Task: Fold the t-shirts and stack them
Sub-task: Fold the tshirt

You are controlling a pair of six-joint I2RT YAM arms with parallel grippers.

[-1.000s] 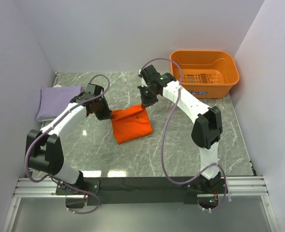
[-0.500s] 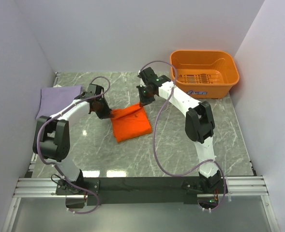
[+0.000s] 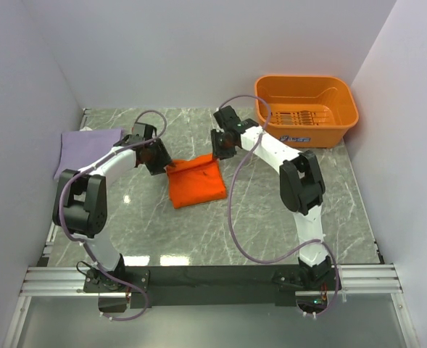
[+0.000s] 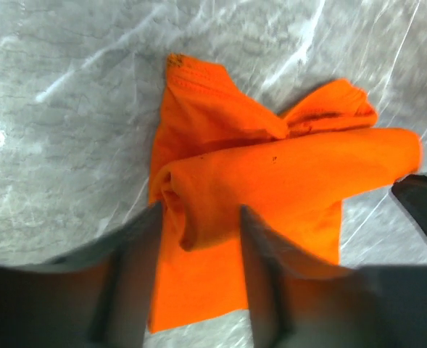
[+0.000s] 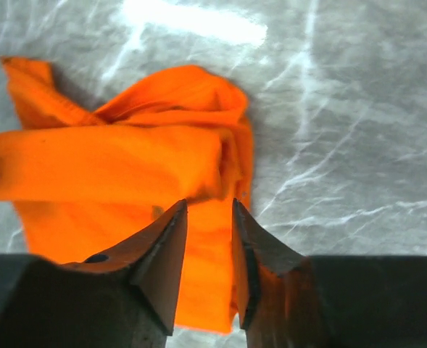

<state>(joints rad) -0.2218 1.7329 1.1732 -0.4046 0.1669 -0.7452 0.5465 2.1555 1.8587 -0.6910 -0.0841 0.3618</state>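
The orange t-shirt (image 3: pixel 196 183) lies folded into a rough rectangle in the middle of the marble table. Its far edge is bunched into a loose roll (image 4: pixel 285 174). My left gripper (image 3: pixel 161 163) hangs over the shirt's far left corner, my right gripper (image 3: pixel 222 151) over its far right corner. In the left wrist view the left gripper (image 4: pixel 199 217) stands open, with the end of the roll between its fingertips. In the right wrist view the right gripper (image 5: pixel 207 206) is open just above the cloth (image 5: pixel 126 174). The purple t-shirt (image 3: pixel 83 148) lies folded at the far left.
A rigid orange plastic basket (image 3: pixel 343 119) stands at the back right corner, close behind the right arm. Grey walls close in the table (image 3: pixel 271 210) on three sides. Purple cables loop from both arms over the table.
Both grippers were shut on the orange shirt's far edge and have opened, letting it go. The shirt's far edge has settled on the table. Both arms have shifted slightly.
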